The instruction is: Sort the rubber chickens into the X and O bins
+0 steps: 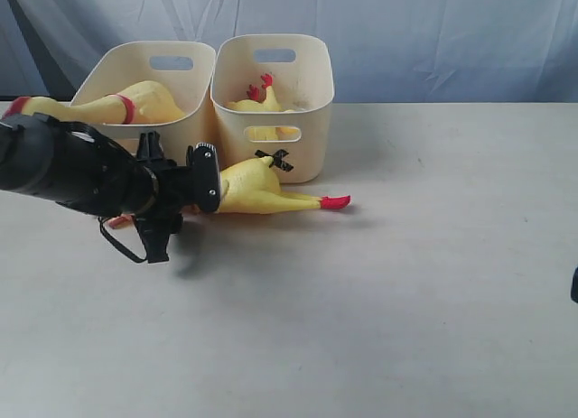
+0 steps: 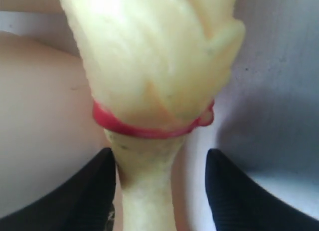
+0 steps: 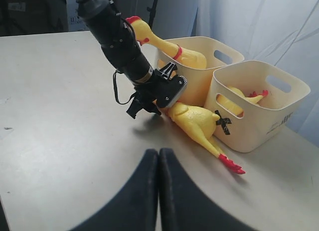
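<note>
left pincer (image 2: 160, 156) spread wide around the lying chicken (image 1: 257, 188) at its neck.

all rubber chickens yellow with red parts: lying chicken (image 1: 257, 188) red feet and neck band, left-bin chicken (image 1: 135, 104) red neck band, right-bin chicken (image 1: 262, 100). left bin (image 1: 153, 48) cream, right bin (image 1: 307, 138) cream with black x mark (image 1: 278, 161). table (image 1: 406, 301) off-white. curtain (image 1: 433, 39) pale blue-grey. left arm (image 1: 63, 165) black.

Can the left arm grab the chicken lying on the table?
Probably yes. The left arm has its open jaws on either side of the neck of the chicken on the table, next to its red band, with nothing else between them.
</note>
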Controlling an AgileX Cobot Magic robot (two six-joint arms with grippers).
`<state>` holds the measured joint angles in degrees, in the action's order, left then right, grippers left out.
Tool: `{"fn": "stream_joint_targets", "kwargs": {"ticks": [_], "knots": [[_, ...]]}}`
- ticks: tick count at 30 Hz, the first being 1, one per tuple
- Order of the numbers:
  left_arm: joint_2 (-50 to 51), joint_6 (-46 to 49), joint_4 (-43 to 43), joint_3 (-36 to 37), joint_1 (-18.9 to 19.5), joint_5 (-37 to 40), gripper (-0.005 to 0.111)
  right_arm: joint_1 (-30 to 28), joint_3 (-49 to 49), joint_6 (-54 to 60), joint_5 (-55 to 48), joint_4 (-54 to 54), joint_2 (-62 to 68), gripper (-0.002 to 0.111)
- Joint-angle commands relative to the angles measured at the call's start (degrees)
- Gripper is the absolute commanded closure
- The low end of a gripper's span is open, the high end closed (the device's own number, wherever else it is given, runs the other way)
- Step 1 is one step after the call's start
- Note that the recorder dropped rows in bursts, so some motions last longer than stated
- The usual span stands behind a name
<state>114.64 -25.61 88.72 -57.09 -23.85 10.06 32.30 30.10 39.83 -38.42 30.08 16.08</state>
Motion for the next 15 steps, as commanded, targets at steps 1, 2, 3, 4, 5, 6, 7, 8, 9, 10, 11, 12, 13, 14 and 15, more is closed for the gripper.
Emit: {"fn": "stream_joint_targets", "kwargs": {"ticks": [1,2,3,4,5,6,7,8,9,10,11,12,13,14,15], "knots": [[0.87,-0.80,-0.24,-1.59,0.27,0.10,0.055,-0.31,-0.28,-0.03,-0.03,-0.04,-0.24,0.108],[1.02,-0.80,-0.24,-1.69,0.27,0.10,0.055,-0.31,-0.28,-0.03,-0.03,-0.04,-0.24,0.108],[1.27,-0.80,-0.24,-1.81,0.27,-0.01,0.055,-0.31,-0.28,-0.03,-0.03,-0.04,-0.24,0.108],[1.39,-0.80,-0.24,-1.81,0.27,-0.14,0.055,-0.31,-0.28,-0.03,-0.03,-0.04,-0.24,0.108],[1.67,-0.80,-0.24,-1.81,0.27,0.12,0.055,-0.31,-0.28,-0.03,-0.03,-0.04,-0.24,0.108],[1.93,-0.83,-0.24,-1.81,0.27,0.12,0.055,-0.31,-0.28,-0.03,-0.03,-0.04,-0.24,0.108],[2.06,-0.83,-0.29,-1.81,0.27,0.27,0.055,-0.31,-0.28,-0.03,-0.03,-0.04,-0.24,0.108],[2.17,-0.83,-0.29,-1.81,0.27,0.27,0.055,-0.31,-0.28,-0.03,-0.03,-0.04,-0.24,0.108],[2.18,-0.83,-0.29,-1.81,0.27,0.16,0.056,-0.31,-0.28,-0.03,-0.03,-0.04,-0.24,0.108],[2.18,-0.94,-0.29,-1.81,0.27,0.16,0.057,-0.31,-0.28,-0.03,-0.03,-0.04,-0.24,0.108],[2.18,-0.94,-0.41,-1.81,0.27,0.16,0.058,-0.31,-0.28,-0.03,0.09,-0.04,-0.24,0.108],[2.18,-0.94,-0.41,-1.81,0.27,0.16,0.060,-0.31,-0.28,-0.03,0.20,-0.04,-0.24,0.108],[2.18,-0.94,-0.41,-1.81,0.27,0.16,0.062,-0.31,-0.28,-0.03,0.20,-0.04,-0.24,0.108],[2.18,-0.94,-0.41,-1.81,0.27,0.16,0.065,-0.31,-0.28,-0.03,0.31,-0.04,-0.24,0.108],[2.18,-0.94,-0.41,-1.81,0.27,0.16,0.070,-0.31,-0.28,-0.03,0.43,-0.04,-0.24,0.108]]}}
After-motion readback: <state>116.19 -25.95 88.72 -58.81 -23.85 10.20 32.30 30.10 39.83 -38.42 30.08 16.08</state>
